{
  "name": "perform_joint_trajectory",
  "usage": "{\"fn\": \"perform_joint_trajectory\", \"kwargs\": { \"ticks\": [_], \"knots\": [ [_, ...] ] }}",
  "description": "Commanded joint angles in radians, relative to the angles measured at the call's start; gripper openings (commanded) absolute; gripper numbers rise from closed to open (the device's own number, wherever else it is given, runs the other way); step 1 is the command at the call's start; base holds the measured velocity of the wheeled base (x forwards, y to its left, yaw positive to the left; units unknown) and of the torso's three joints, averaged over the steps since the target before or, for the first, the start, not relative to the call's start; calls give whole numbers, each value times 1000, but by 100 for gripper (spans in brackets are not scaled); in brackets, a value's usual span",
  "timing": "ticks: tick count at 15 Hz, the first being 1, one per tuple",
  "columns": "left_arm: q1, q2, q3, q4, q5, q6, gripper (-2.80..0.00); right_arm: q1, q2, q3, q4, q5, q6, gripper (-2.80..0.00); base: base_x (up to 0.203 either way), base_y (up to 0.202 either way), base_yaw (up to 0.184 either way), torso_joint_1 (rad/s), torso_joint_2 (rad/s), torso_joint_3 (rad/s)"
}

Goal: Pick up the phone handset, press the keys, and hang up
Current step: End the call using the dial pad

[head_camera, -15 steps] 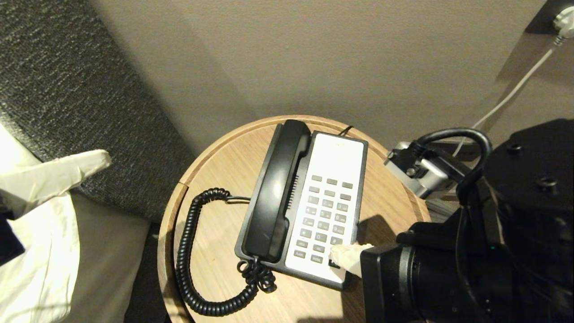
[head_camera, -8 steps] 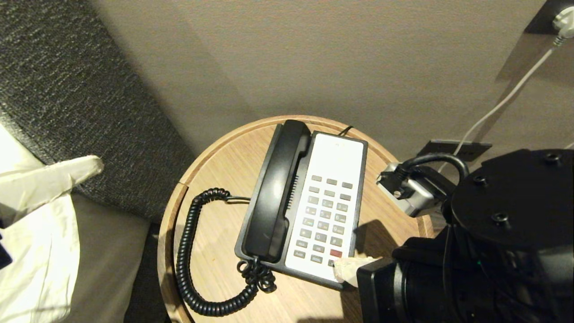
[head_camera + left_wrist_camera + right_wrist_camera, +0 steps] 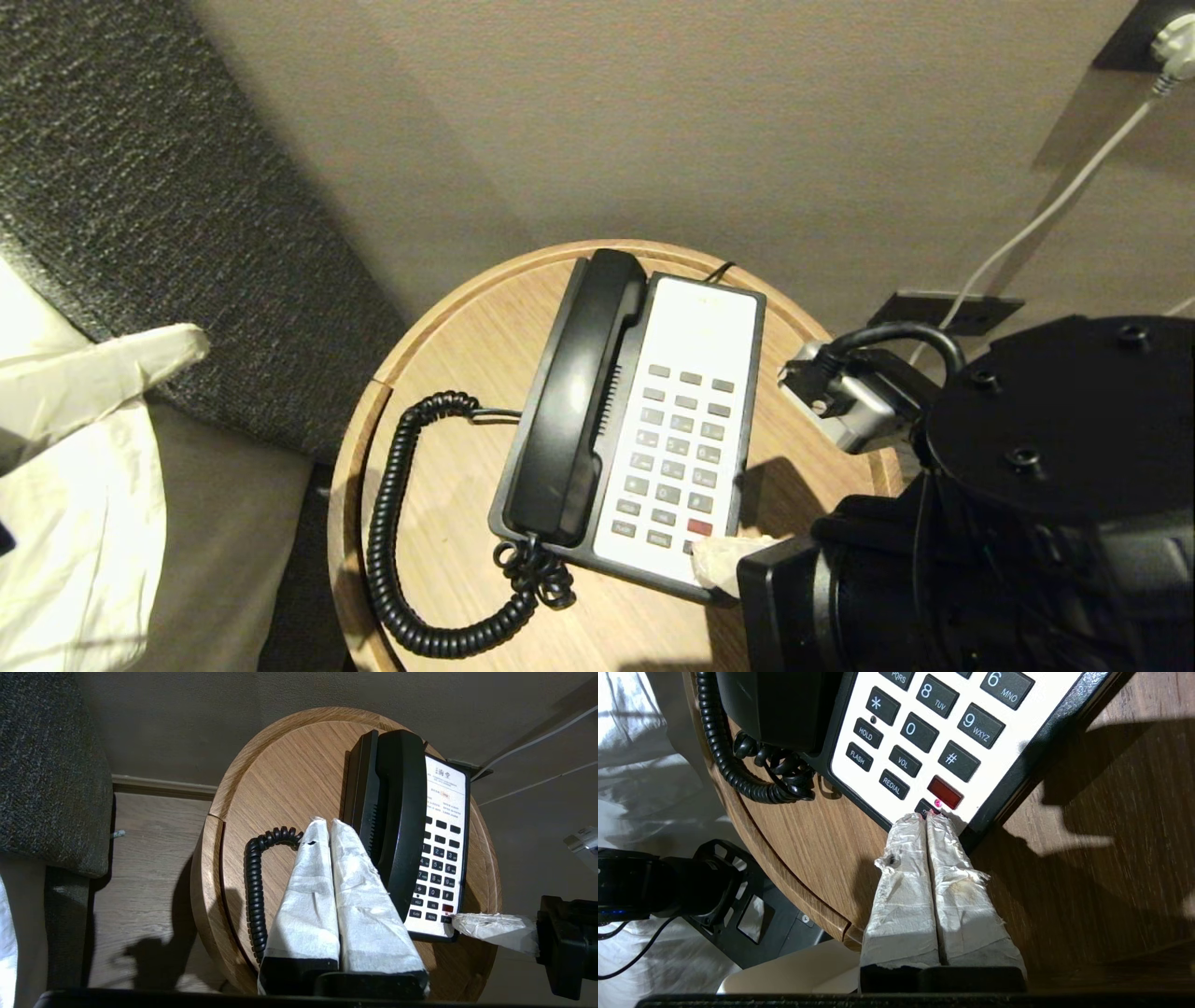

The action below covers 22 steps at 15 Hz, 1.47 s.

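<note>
Head view: I am resting my right fingers (image 3: 709, 560), pressed together and wrapped in pale tape, on the corner of the phone base (image 3: 705, 322) nearest me, just beside the red button (image 3: 699, 527). The phone handset (image 3: 574, 401) is lying in its cradle along the left side of the phone base, with its coiled cord (image 3: 392, 523) looping over the round wooden bench (image 3: 448, 336) to the left of the phone base. My left fingers (image 3: 103, 373), likewise shut and holding nothing, are hanging well to the left of the phone base, beyond the bench edge.

Right wrist view: my right fingers (image 3: 927, 817) are touching a small dark key at the last row of the keys (image 3: 920, 730), next to a lit red dot.

Step in hand, as I judge it: key pressing with the handset on the hook. To do it well, I should be pushing straight down with the closed tips on one key only, keeping clear of the red button, and pressing gently so the phone base is not sliding on the bench.

Containers: the cradle is the only receptacle, and the handset is filling it.
</note>
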Motion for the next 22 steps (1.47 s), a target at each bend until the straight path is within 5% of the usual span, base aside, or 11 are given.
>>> {"fn": "perform_joint_trajectory", "kwargs": {
  "ticks": [1, 22],
  "knots": [
    [0, -4, 2, 0, 5, -2, -280, 0, 8, -2, 0, -5, 4, -280, 0, 0, 0, 0, 0, 0],
    [0, -25, -2, -1, 5, -2, -280, -15, 33, 0, -3, -39, -29, -280, 0, 0, 0, 0, 0, 0]
  ]
}}
